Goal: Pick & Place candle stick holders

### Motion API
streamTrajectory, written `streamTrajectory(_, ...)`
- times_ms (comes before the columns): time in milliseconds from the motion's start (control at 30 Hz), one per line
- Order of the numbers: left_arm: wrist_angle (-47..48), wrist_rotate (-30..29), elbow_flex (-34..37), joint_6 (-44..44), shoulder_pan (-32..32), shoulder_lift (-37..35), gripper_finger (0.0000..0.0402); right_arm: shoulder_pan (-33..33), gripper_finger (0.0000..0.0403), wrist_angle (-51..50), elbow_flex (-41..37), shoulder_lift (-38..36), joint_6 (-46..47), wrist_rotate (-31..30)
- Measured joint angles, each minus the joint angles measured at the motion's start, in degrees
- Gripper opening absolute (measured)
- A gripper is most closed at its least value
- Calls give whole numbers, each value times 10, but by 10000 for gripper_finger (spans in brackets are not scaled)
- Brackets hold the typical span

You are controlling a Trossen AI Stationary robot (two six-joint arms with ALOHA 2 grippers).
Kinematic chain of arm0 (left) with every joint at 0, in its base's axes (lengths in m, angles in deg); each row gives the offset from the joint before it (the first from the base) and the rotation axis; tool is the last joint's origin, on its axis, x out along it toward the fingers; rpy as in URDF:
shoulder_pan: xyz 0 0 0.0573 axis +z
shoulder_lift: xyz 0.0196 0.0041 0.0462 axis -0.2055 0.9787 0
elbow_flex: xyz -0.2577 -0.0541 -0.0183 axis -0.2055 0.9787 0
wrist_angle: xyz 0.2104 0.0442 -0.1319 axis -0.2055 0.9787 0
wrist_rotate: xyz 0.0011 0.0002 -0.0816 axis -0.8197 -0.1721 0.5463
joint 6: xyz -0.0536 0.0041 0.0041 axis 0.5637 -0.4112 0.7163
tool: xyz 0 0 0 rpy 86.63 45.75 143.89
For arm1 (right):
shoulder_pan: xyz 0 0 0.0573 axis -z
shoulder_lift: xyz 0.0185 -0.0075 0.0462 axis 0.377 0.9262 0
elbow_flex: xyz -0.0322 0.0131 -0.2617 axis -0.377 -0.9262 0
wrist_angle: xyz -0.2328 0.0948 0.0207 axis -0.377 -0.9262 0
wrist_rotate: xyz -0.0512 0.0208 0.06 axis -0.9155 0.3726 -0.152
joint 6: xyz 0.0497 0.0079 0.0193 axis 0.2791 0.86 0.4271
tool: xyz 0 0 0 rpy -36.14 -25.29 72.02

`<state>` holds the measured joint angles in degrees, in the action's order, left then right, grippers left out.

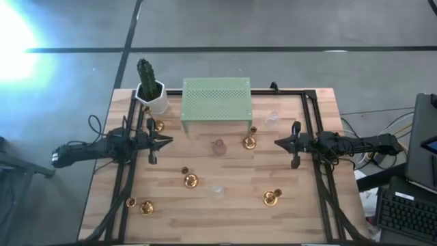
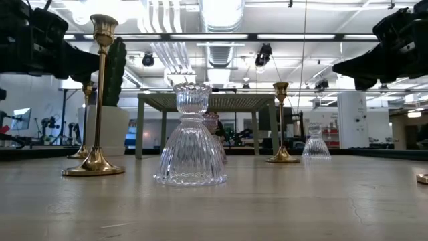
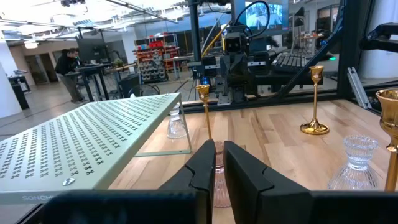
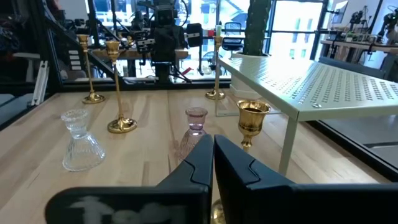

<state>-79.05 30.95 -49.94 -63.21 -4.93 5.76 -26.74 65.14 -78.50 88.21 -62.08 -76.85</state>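
Several shiny gold candle stick holders stand upright on their round bases on the wooden table: one by the cactus (image 1: 158, 126), one before the green stand (image 1: 249, 142), one mid-table (image 1: 190, 180), two near the front edge (image 1: 146, 206) (image 1: 272, 198). A pinkish glass holder (image 1: 218, 146) stands at the centre. Clear glass ones stand at the far right (image 1: 272, 121) and near front (image 1: 218, 191). My left gripper (image 1: 168, 141) is shut and empty at the left. My right gripper (image 1: 278, 143) is shut and empty at the right. Both hover above the table, pointing at the centre.
A green perforated metal stand (image 1: 216, 99) stands at the far middle of the table, with a cactus in a white pot (image 1: 150, 92) at the far left. Black rails (image 1: 311, 130) run along both sides. A person shows in the room beyond (image 3: 65, 62).
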Motion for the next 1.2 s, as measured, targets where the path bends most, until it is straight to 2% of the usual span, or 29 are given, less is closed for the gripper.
streamTrajectory(500,0,0,0,0,0,0,37,0,8,0,0,0,3,0)
streamTrajectory(600,0,0,0,0,0,0,37,0,8,0,0,0,41,0)
streamTrajectory(767,0,0,0,0,0,0,37,0,8,1,0,0,154,-1)
streamTrajectory(933,0,0,0,0,0,0,37,1,8,41,0,0,166,-38)
streamTrajectory(1200,0,0,0,0,0,0,37,1,8,43,0,0,205,-40)
